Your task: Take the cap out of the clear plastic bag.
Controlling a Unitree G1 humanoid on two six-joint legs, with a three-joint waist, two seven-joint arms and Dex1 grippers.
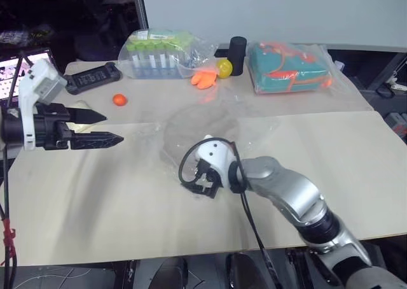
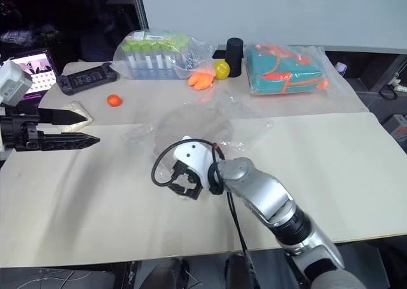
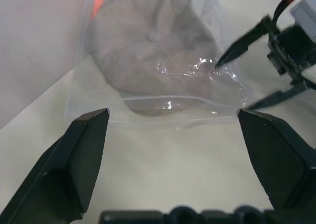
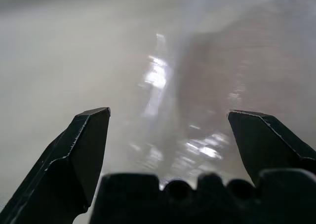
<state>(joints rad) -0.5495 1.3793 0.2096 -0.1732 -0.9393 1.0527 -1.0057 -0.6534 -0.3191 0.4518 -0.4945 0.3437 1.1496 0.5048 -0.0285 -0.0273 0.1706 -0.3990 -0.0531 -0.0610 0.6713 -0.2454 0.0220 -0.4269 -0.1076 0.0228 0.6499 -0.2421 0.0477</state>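
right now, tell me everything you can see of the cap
The soft round tan-beige fabric cap lies flat inside the large clear crinkly plastic bag on the pale tabletop. Its crown faces up, seams running out from a small centre button. Glossy wrinkled film covers it, and the bag's sealed-looking edge runs along its near side. The right pincer, its fingers open, hovers at the bag's edge beside the cap; contact with the film is unclear. The left pincer stands open and apart from it.

No legible text, labels, brands or numbers anywhere; lit screen content too small to read.
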